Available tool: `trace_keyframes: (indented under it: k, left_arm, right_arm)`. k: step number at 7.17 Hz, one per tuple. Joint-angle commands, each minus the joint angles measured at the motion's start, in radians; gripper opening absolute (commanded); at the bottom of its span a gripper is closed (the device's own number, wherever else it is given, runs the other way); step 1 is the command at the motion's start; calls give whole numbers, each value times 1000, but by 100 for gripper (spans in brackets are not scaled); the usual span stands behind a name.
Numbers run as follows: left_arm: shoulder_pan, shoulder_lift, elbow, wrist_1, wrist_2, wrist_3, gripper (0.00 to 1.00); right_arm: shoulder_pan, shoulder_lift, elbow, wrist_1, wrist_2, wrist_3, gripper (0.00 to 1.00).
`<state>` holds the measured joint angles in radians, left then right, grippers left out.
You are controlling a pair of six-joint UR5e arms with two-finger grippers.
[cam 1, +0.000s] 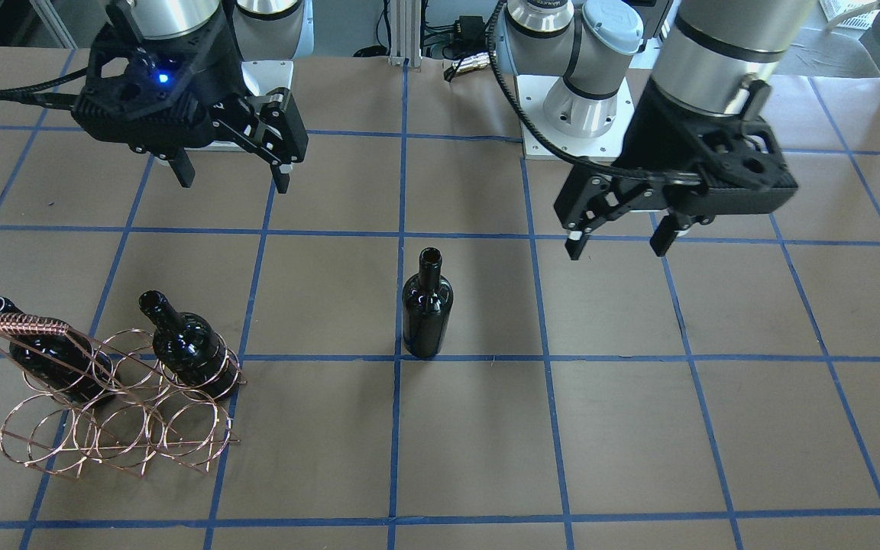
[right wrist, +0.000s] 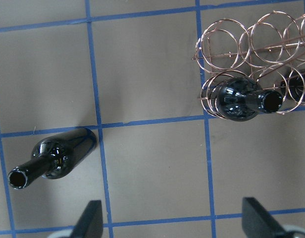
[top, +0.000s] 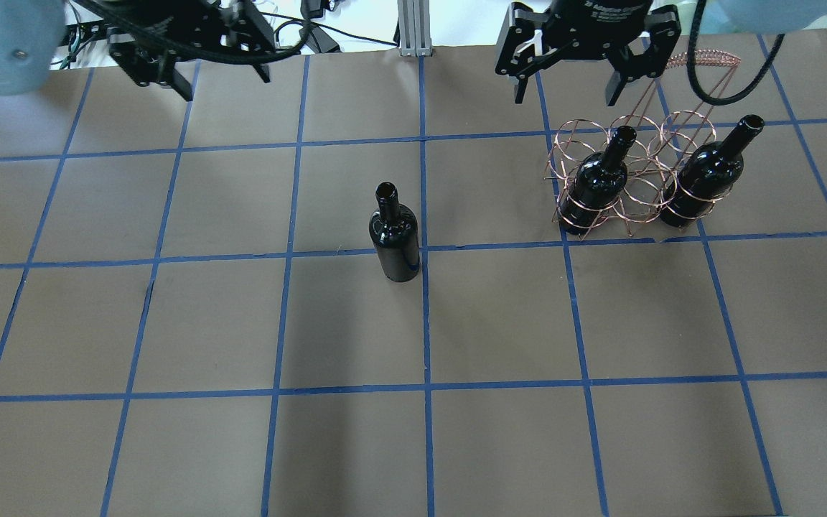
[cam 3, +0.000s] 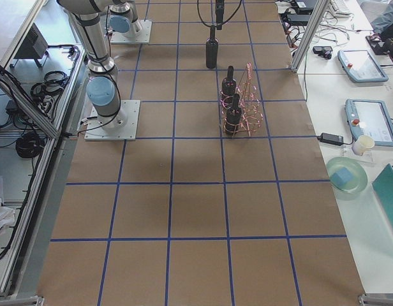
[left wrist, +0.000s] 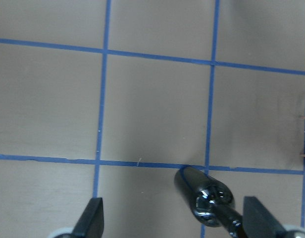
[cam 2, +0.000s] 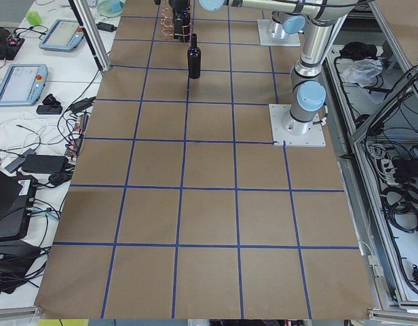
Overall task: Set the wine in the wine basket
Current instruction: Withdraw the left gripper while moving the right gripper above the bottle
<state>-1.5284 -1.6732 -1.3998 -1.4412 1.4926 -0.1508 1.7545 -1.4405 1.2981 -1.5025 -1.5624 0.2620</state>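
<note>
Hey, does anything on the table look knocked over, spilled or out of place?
Nothing spilled or tipped. One wine bottle stands upright alone mid-table, outside the wire basket that holds two other bottles.

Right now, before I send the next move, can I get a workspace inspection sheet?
Surface: brown table, blue tape grid, flat.
Job's things: one wine bottle upright, loose, mid-table; second bottle and third bottle in the wine basket, slot between them empty.
Clutter: nothing seen.
Grippers: left claw and right claw open, empty, raised.
Cables: black cable at the right wrist, away from the bottles.
Surroundings: teach pendant on a side bench.
</note>
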Motion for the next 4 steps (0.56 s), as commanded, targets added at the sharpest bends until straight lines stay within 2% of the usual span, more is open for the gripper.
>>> trace_keyframes:
  k: [1,2,3,4]
  left_arm:
    - [160,10,-7,-21,-14,20,100]
    - [155,19,-11,-97,-11,14,100]
    - [174,21,-37,-102,-20,25,100]
    - [171,36,-53,-116,-8,107,100]
  right_arm:
    - [113,95,-8,-109,-7,107,100]
    - [191,138,-20,-140,-34,176,100]
    - [244,190,-23,-181,-57,250,100]
    - [259,218,-23,-203,-42,275,100]
